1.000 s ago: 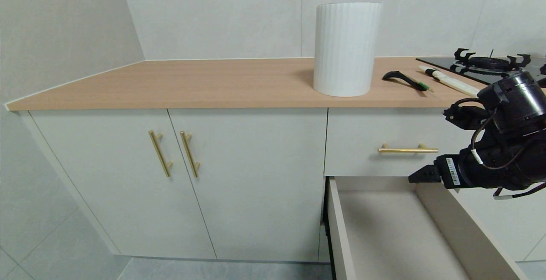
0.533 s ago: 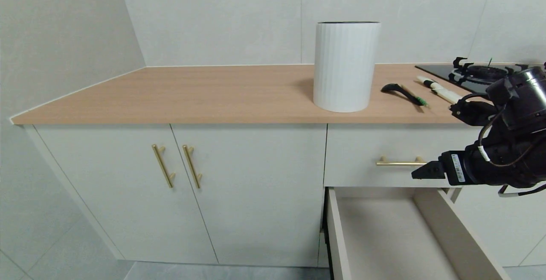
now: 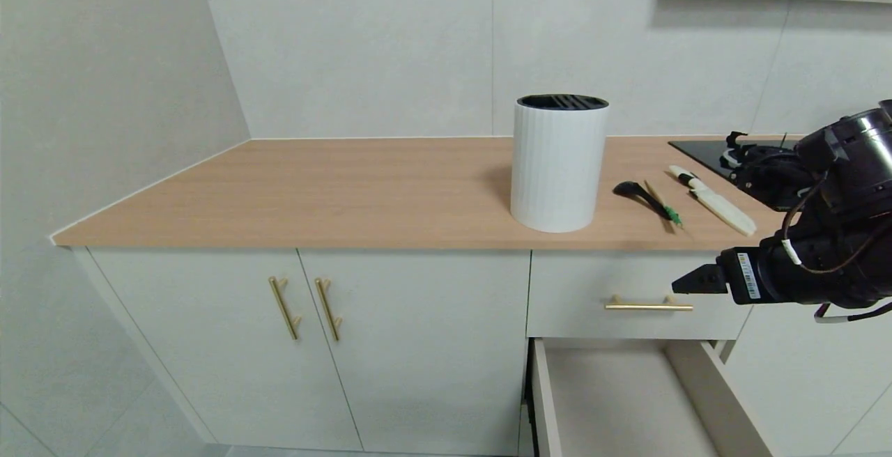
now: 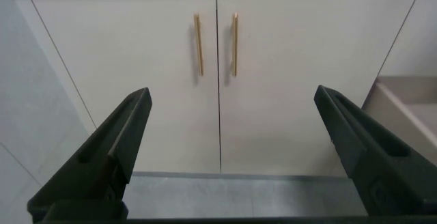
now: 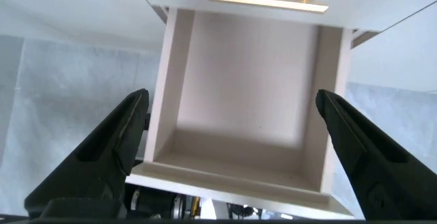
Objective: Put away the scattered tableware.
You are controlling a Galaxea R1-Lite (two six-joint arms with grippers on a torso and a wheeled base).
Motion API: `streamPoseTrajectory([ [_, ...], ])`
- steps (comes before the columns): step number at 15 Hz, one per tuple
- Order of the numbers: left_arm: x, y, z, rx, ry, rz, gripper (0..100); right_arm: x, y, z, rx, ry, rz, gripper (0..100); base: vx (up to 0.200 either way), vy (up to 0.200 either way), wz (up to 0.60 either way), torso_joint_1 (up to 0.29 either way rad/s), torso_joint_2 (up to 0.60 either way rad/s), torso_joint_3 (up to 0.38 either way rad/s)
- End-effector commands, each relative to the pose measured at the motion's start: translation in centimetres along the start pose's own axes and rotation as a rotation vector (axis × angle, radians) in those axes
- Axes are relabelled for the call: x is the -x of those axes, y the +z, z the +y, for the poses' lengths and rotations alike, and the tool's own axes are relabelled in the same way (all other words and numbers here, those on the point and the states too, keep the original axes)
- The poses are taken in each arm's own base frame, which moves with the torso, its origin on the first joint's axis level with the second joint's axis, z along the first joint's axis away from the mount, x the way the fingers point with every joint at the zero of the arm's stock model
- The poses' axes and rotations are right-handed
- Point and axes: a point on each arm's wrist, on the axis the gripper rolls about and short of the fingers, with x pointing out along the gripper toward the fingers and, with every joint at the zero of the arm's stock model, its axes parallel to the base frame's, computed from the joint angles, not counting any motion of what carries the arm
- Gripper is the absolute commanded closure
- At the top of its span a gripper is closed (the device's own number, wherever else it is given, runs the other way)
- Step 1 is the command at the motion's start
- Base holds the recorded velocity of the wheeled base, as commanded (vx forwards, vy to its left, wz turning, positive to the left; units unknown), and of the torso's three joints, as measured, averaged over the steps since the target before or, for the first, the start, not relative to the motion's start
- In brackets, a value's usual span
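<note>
Lying on the wooden surface (image 3: 348, 192), just right of the white ribbed holder (image 3: 559, 163): a black spoon (image 3: 635, 192), a thin green-tipped stick (image 3: 662, 205) and a white utensil (image 3: 714, 200), close together. The drawer (image 5: 167, 94) below sits open. Right gripper (image 5: 232, 101) hangs above it, fingers spread wide. Left gripper (image 4: 232, 101) faces the cabinet doors (image 4: 287, 80), spread too.

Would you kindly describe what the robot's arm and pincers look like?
The right arm is black and bulky, with a glossy cylindrical joint, looping black cables, one wearing a white band, and a white printed label near the wrist. The right pincer and left pincer each have two matte black, wedge-shaped fingers tapering to blunt tips.
</note>
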Motion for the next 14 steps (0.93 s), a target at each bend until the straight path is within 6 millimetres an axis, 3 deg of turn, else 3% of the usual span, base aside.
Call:
streamPoseTrajectory([
  [1,0.0,0.0,0.0,0.0,0.0,0.001,0,0.1,0.2,0.0,0.001,0.003,-0.008,0,0.0,0.0,0.0,0.188,-0.46,-0.281],
  [3,0.0,0.0,0.0,0.0,0.0,0.001,0,0.1,1.2,0.3,-0.002,0.013,-0.073,0,0.0,0.0,0.0,0.088,-0.21,-0.122],
  [7,0.0,0.0,0.0,0.0,0.0,0.001,0,-1.5,6.3,0.8,-0.065,-0.026,-0.192,0,0.0,0.0,0.0,0.01,-0.02,-0.014],
  [9,0.0,0.0,0.0,0.0,0.0,0.001,0,-2.8,7.0,1.0,-0.127,-0.042,-0.187,0,0.0,0.0,0.0,0.0,0.0,0.0],
  [14,0.0,0.0,0.0,0.0,0.0,0.001,0,-7.6,8.4,-1.1,-0.195,-0.132,-0.146,0,0.0,0.0,0.0,0.0,0.0,0.0],
])
